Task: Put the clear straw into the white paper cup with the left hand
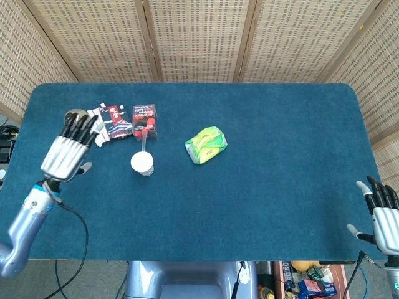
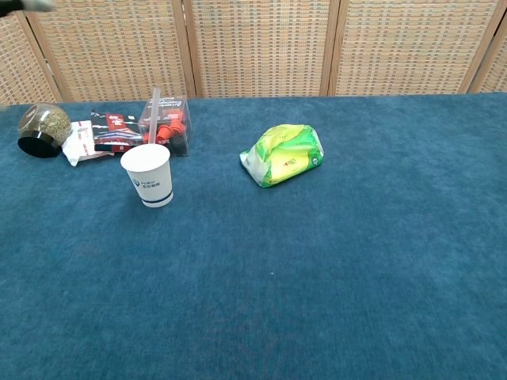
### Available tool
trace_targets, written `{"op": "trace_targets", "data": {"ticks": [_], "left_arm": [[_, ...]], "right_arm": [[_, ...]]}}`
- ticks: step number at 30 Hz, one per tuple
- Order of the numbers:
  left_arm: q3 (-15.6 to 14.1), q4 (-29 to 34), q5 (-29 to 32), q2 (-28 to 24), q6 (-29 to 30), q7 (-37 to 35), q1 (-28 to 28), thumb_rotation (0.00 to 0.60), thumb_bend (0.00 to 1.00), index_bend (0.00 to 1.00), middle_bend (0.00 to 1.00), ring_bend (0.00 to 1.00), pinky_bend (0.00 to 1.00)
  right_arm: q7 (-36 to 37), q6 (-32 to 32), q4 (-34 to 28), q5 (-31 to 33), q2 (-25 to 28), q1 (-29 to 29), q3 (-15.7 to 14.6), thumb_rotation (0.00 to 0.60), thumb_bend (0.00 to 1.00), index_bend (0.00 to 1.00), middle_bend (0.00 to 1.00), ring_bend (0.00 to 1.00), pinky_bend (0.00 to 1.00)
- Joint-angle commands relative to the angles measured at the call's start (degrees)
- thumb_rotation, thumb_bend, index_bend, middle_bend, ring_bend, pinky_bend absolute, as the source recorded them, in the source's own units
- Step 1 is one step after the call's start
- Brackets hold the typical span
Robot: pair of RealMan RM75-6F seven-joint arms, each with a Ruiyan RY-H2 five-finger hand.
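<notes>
1. On the blue table (image 1: 262, 187), left of centre, the white paper cup (image 2: 147, 175) stands upright with its mouth open to the top.
2. Standing in that cup, the clear straw (image 2: 154, 115) rises past the rim and leans slightly toward the far side; its lower end is hidden inside the cup.
3. Just behind the cup lies a clear plastic box (image 2: 167, 125) holding red and dark items that are too small to identify.
4. Beside the box to the left, flat snack packets (image 2: 107, 133) in red, white and black are strewn together.
5. At the far left of the row a round glass jar (image 2: 39, 130) lies tilted, filled with greenish-brown grains, its black lid toward the near side.
6. Right of the cup and well apart from it, a green and yellow bag (image 2: 283, 154) lies on its side.
7. The left hand (image 1: 67, 152) hovers near the table's left edge, fingers spread and holding nothing, its fingertips near the jar in the head view.
8. The right hand (image 1: 381, 215) sits off the table's near right corner, fingers splayed and empty.
</notes>
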State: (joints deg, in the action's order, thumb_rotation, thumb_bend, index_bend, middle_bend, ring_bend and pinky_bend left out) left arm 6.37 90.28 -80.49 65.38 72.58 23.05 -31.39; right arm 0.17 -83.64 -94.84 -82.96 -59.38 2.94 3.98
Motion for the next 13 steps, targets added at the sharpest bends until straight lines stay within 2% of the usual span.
{"op": "trace_targets", "data": {"ticks": [1,2,3,5,10,13], "left_arm": [[-3.38,3.24,1.67,-4.5,6.03,-8.47,8.08,0.6,0.12,0.0,0.0,0.0,0.0],[-3.84,2.98,1.56,-4.46,7.65,-9.59,9.62,0.6,0.12,0.0,0.0,0.0,0.0],[-5.48,3.58,2.37,-4.21,10.61,-12.32,13.48,0.6,0.12,0.0,0.0,0.0,0.0],[-7.14,3.12,0.61,-3.42,13.24,-15.01,16.43,0.6,0.12,0.0,0.0,0.0,0.0],[-9.08,1.88,-1.51,-2.05,15.68,-18.64,20.28,0.6,0.11,0.0,0.0,0.0,0.0],[-9.1,0.73,-2.47,-0.98,16.16,-20.24,21.33,0.6,0.12,0.0,0.0,0.0,0.0]], "right_arm": [[-0.27,-0.16,0.0,-0.14,-0.04,-0.02,0.01,0.6,0.0,0.0,0.0,0.0,0.0],[-0.43,-0.28,0.02,-0.17,-0.07,-0.05,0.03,0.6,0.0,0.0,0.0,0.0,0.0],[-1.03,-1.04,0.18,-0.56,-0.25,-0.13,0.19,0.6,0.0,0.0,0.0,0.0,0.0],[-1.45,-1.96,0.39,-1.08,-0.6,-0.3,0.3,0.6,0.0,0.0,0.0,0.0,0.0],[-1.53,-3.64,0.62,-2.44,-0.93,-0.77,0.18,0.6,0.0,0.0,0.0,0.0,0.0],[-1.45,-4.16,0.56,-2.93,-0.88,-0.99,0.06,0.6,0.0,0.0,0.0,0.0,0.0]]}}
